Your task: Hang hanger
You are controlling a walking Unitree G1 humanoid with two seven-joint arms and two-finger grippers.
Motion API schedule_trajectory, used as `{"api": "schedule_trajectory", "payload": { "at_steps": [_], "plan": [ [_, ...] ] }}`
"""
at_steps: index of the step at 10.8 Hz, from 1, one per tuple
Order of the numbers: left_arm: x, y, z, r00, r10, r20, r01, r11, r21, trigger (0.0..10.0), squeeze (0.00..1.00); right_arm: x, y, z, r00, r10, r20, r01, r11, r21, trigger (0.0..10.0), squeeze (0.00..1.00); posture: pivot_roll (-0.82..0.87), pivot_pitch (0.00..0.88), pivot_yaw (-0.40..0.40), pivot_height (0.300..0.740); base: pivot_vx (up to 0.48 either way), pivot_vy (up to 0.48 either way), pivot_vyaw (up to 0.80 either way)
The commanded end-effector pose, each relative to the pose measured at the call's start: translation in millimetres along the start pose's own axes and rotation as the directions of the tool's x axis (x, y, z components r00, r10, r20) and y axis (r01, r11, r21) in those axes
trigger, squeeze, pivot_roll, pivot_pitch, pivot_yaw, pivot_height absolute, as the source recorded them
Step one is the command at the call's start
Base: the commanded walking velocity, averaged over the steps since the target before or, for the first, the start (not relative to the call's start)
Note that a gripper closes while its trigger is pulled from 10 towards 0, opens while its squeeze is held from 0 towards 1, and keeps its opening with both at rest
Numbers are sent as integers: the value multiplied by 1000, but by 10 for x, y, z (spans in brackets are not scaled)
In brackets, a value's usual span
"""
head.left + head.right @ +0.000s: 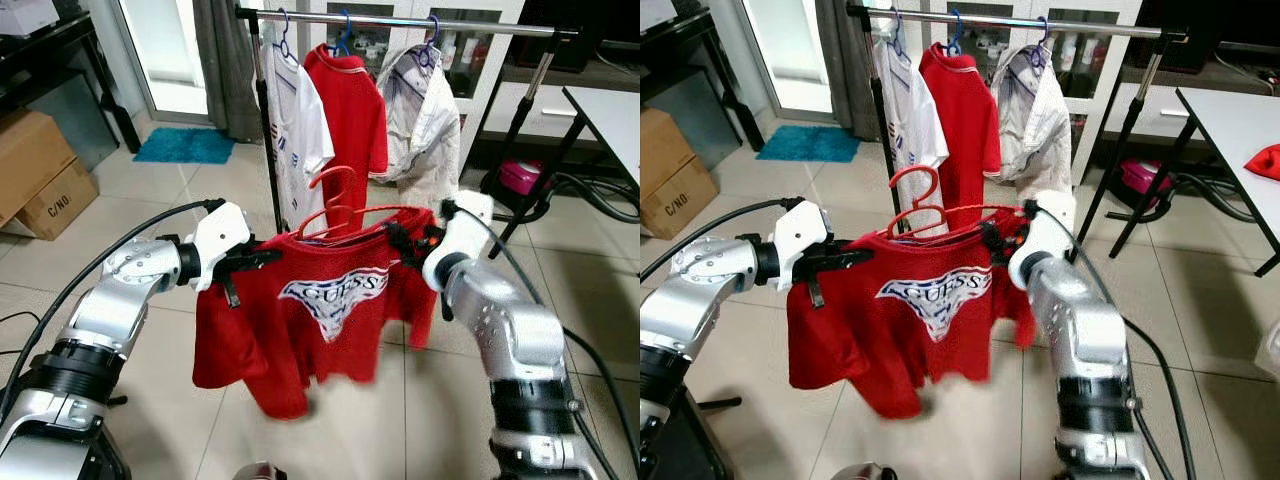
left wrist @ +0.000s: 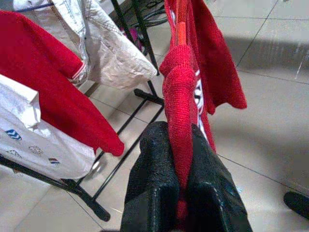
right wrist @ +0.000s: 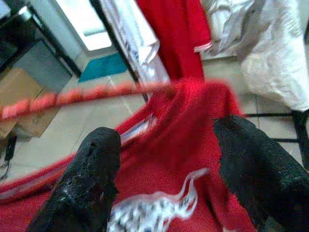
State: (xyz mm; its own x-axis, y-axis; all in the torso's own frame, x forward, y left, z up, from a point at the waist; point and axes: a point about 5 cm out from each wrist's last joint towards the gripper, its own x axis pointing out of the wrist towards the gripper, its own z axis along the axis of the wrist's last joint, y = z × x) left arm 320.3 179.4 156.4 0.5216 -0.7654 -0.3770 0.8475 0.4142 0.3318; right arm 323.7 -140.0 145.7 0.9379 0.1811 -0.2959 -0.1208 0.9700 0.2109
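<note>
A red T-shirt (image 1: 320,300) with a white chest logo hangs on a red hanger (image 1: 335,185), held up between my two arms in front of the clothes rack (image 1: 400,20). My left gripper (image 1: 250,262) is shut on the shirt's shoulder; in the left wrist view the red cloth (image 2: 181,96) is pinched between the black fingers (image 2: 154,164). My right gripper (image 1: 405,240) is at the other shoulder. In the right wrist view its fingers (image 3: 96,159) stand wide apart, with the shirt (image 3: 178,159) and the hanger wire (image 3: 72,96) just beyond them.
The rack's silver bar carries a white printed shirt (image 1: 295,130), a red polo (image 1: 350,110) and a pale shirt (image 1: 425,110) on blue hangers. Cardboard boxes (image 1: 40,170) stand at the left, a blue mat (image 1: 185,145) behind. A white table (image 1: 610,110) and cables lie at the right.
</note>
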Motion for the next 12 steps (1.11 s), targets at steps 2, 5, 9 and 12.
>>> {"api": "schedule_trajectory", "payload": {
  "at_steps": [2,5,9,12],
  "plan": [
    [-4,-8,79,1000,-13,29,13,1000,23,0,0,43,-39,44,999,-27,27,27,999,23,4431,0,56,12,29,740,0,0,0],
    [-19,-10,61,1000,-19,9,18,999,32,0,0,97,-106,72,997,-57,43,55,998,33,0,0,62,16,29,740,0,0,0],
    [-31,21,56,1000,-13,-3,13,999,37,0,0,119,-86,64,998,-41,47,40,999,22,0,0,64,13,35,740,0,0,0],
    [-44,58,71,1000,0,-7,1,999,44,0,0,132,-67,31,999,-17,37,17,1000,-4,0,0,66,7,35,740,0,0,0]
  ]
}}
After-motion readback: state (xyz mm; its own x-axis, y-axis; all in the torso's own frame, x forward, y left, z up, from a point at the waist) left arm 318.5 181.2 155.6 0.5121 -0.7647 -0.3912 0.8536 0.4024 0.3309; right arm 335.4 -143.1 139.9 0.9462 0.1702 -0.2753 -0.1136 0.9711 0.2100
